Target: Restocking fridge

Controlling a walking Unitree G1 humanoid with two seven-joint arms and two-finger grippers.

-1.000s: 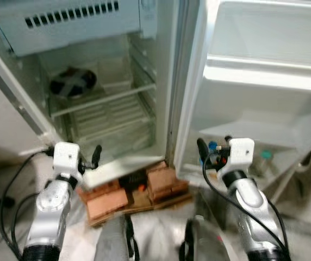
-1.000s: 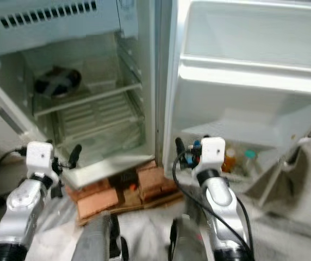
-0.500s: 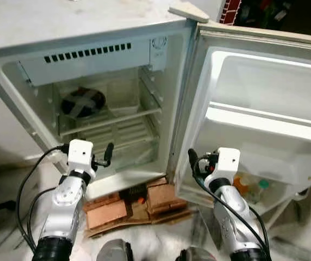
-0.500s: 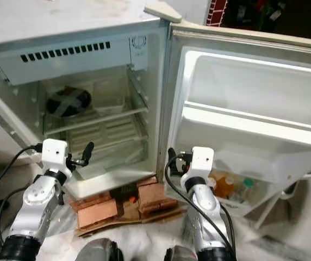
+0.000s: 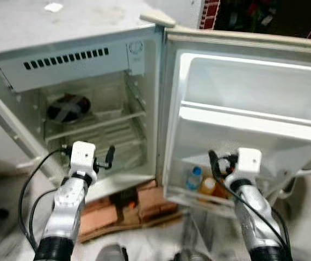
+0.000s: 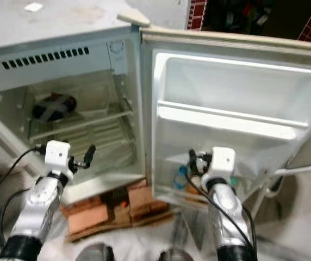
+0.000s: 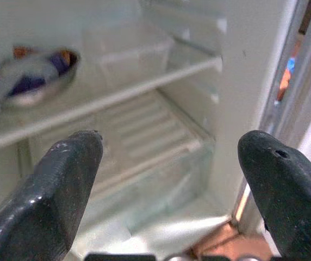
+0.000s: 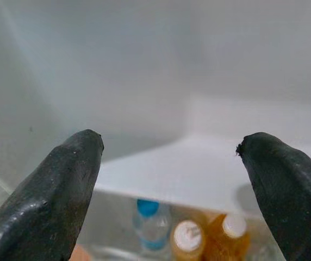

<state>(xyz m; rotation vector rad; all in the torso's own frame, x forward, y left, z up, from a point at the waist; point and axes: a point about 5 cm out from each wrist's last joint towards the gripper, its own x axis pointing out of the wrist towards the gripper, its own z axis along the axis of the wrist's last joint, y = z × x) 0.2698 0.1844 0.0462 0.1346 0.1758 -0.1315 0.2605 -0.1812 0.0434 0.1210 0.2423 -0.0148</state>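
The white fridge [image 5: 74, 60] stands open, its door [image 5: 253, 87] swung out to the right. A metal bowl [image 5: 67, 107] with a dark wrapped item sits on the glass shelf [image 7: 123, 95]. The door's bottom rack holds a blue-capped bottle [image 8: 151, 220] and two orange bottles [image 8: 188, 239]. My left gripper [image 7: 166, 163] is open and empty, just in front of the lower compartment. My right gripper [image 8: 169, 157] is open and empty, facing the door a little above the bottles.
Red bricks [image 5: 144, 198] and cardboard prop up the fridge's front. A long white shelf [image 5: 248, 122] crosses the middle of the door. Black cables trail from both wrists. A ribbed crisper cover [image 7: 144, 141] lies under the glass shelf.
The camera has lifted and swung, so the fridge top shows. My right gripper now sits before the door's bottom rack; the left stays before the lower compartment. Both remain open.
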